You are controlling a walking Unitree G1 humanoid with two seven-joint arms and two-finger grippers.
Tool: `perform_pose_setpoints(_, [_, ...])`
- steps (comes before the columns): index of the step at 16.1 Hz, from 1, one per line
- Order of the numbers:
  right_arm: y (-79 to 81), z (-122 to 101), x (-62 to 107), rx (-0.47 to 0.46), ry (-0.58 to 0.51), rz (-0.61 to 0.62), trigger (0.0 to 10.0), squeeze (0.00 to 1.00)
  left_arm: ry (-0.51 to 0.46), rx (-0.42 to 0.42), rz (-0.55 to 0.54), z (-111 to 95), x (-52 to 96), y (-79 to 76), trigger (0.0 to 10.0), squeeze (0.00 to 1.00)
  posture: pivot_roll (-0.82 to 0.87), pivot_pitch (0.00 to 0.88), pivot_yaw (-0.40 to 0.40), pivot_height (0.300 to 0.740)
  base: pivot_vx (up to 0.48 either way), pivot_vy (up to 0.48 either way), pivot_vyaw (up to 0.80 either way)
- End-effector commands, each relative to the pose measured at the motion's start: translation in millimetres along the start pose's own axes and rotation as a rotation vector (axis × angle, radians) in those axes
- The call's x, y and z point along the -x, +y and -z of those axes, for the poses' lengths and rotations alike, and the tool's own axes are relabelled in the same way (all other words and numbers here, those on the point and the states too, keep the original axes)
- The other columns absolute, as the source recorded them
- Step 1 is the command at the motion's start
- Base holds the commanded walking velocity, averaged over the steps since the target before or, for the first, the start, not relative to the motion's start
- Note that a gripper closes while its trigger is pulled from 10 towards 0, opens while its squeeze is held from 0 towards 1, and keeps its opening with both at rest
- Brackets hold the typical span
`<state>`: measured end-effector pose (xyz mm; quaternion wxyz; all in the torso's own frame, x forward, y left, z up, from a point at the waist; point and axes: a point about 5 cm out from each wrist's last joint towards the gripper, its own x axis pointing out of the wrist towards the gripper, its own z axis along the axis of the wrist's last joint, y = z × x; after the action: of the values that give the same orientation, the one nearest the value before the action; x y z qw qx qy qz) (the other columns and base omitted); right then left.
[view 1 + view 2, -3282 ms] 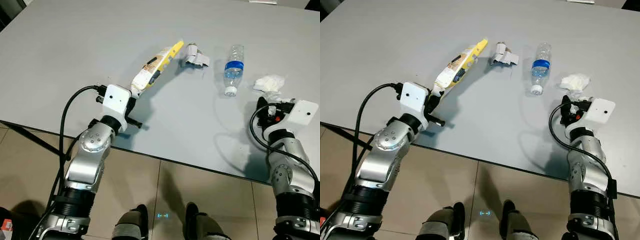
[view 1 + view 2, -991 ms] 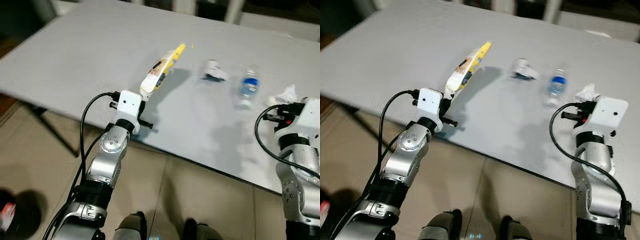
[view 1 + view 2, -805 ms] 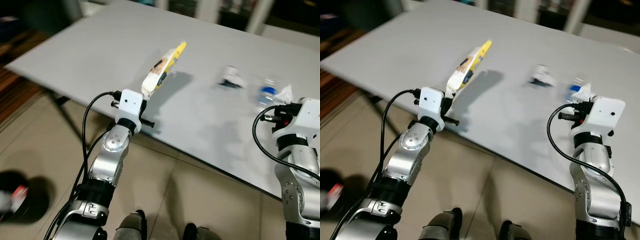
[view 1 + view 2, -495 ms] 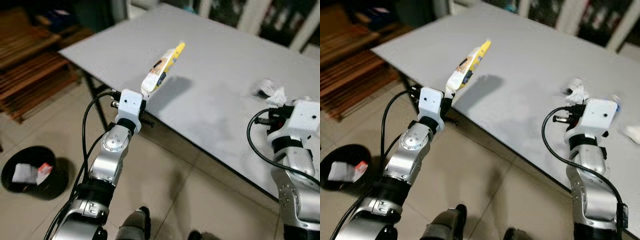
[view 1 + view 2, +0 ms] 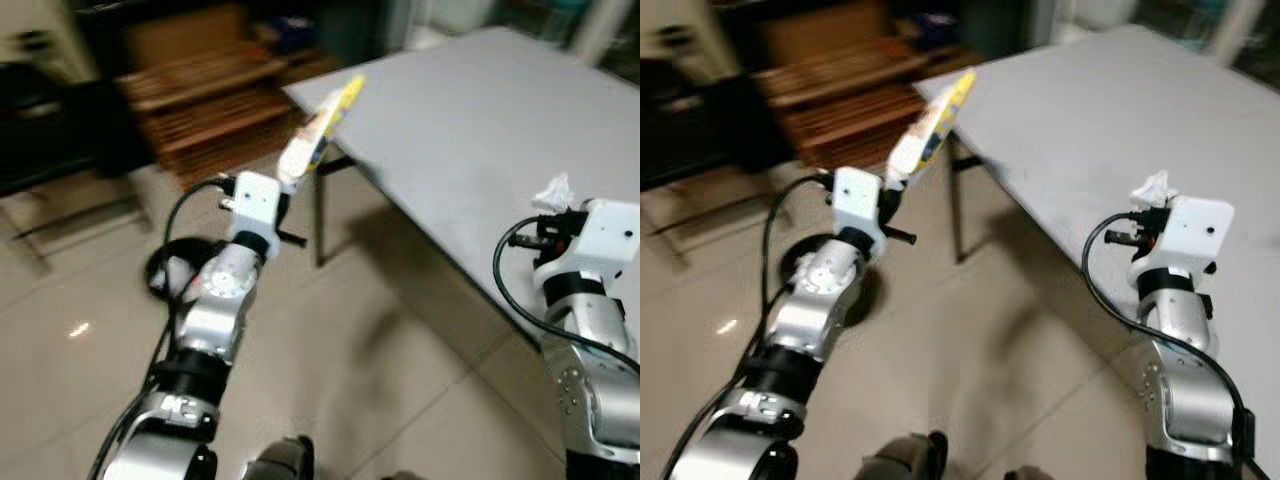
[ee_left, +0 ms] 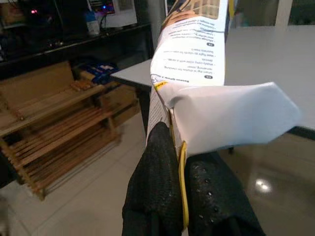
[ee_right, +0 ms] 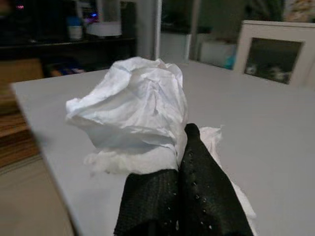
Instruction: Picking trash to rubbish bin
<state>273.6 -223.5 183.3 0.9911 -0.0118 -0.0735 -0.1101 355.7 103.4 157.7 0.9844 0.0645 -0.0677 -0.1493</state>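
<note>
My left gripper point(image 5: 286, 183) is shut on the bottom of a yellow and white device package point(image 5: 322, 128), which stands raised over the tiled floor by the table's corner. The left wrist view has the black fingers point(image 6: 158, 183) pinching the package point(image 6: 197, 59). My right gripper point(image 5: 547, 213) is shut on a crumpled white tissue point(image 5: 556, 190) at the table's edge; the tissue point(image 7: 138, 105) bulges above the fingers point(image 7: 194, 196). A dark round bin point(image 5: 166, 268) with pale scraps in it sits on the floor, partly hidden behind my left forearm.
The grey table point(image 5: 480, 110) fills the upper right, its dark leg point(image 5: 320, 215) standing beside my left arm. Low wooden racks point(image 5: 210, 95) line the back, and dark furniture point(image 5: 50, 130) stands at the left. Glossy floor tiles spread below.
The whole view has swung left: the table slid to the right and the floor, racks and bin came closer to the left arm. Both grippers keep their hold.
</note>
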Motion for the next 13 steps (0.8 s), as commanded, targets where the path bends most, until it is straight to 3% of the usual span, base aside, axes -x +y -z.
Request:
perform_pose_setpoints(1, [-1.1,-1.2,0.0,0.011,-0.002,0.005,10.0,0.0,0.003,-0.01,0.005,-0.9,-1.5,0.3,10.0,0.0,0.17,0.121,-0.007,0.74,0.0,0.0,0.8])
perform_pose_setpoints(13, [5.7,1.2,1.1,0.018,0.014,-0.015,10.0,0.0,0.012,0.022,0.008,1.3,-1.0,-3.5,10.0,0.0,0.16,0.132,-0.01,0.74,0.0,0.0,0.8])
